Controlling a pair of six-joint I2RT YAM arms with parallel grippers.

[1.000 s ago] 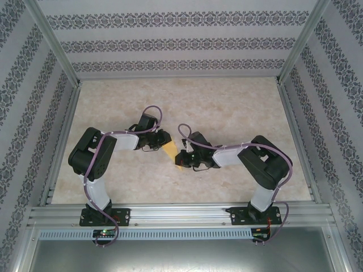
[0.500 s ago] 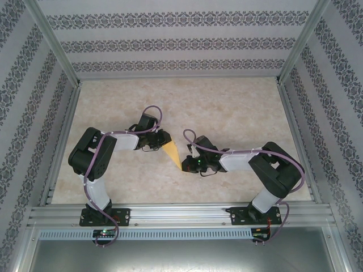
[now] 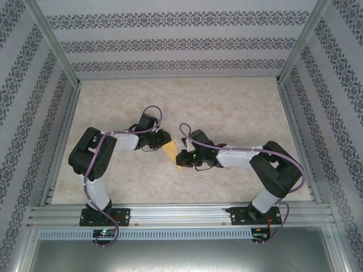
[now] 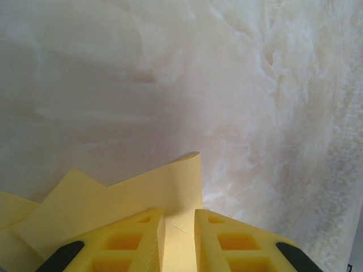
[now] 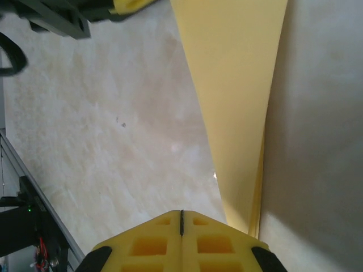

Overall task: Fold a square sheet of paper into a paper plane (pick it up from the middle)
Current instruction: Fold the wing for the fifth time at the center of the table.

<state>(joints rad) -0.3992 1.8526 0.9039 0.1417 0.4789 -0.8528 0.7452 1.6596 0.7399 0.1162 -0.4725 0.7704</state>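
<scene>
From where I stand the folded sheet of thin yellow-orange paper [image 3: 172,151] is mostly covered. It sits at mid-table between the two black arms, and from above only a narrow pointed wedge of it shows between the wrists.

The left gripper [image 3: 165,145] has its yellow fingers [image 4: 133,241] drawn in to a slim gap with the paper [image 4: 142,192] lying beneath it. The layered corners fan out past the tips, and the bottom of the left wrist view cuts them off.

The right gripper [image 5: 181,226] is pressed fully together, finger against finger. The paper [image 5: 232,85] runs as a long tapering strip down to just beside its right-hand finger [image 5: 218,243]. I cannot tell whether the tip touches that finger or slips under it, since it is lost there in shadow.

Around them the pale marbled table top [image 3: 227,107] lies open towards the far patterned wall [image 3: 181,42] and both sides. The grey aluminium rail [image 3: 181,214] at the near edge is close behind the arms' bases.
</scene>
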